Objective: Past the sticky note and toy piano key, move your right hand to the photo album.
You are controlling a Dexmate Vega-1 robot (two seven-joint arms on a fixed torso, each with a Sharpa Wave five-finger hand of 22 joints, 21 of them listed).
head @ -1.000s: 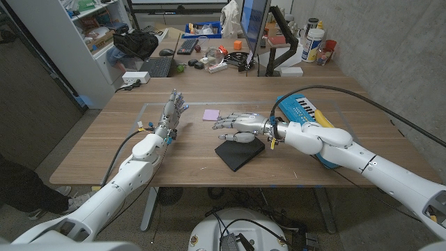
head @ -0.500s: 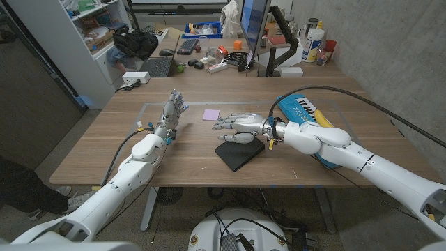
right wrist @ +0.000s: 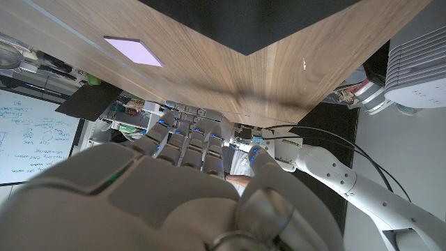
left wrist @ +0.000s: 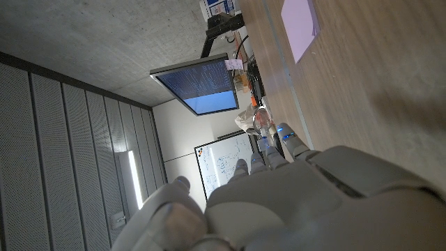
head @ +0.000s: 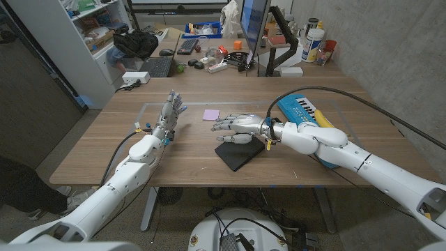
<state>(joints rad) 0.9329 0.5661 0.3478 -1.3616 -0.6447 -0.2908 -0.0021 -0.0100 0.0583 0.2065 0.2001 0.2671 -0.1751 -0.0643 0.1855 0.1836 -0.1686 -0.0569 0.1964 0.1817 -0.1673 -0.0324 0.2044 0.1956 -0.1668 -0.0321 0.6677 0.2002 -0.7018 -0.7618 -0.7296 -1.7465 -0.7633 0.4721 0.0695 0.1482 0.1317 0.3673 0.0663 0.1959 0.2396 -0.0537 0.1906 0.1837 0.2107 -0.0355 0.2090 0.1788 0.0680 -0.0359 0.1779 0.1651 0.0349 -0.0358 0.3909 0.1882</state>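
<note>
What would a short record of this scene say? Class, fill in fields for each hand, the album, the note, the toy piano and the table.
Right hand: open, fingers spread, over the far corner of the album; contact cannot be told
Left hand: open, fingers pointing forward, holds nothing
Album: black, flat on the table, near the middle
Note: purple, flat, beyond the album
Toy piano: blue, partly hidden behind the right arm
Table: wooden

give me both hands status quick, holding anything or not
Left hand: open, fingers apart and pointing forward, holding nothing.
Right hand: open, fingers stretched out over the photo album, holding nothing.
</note>
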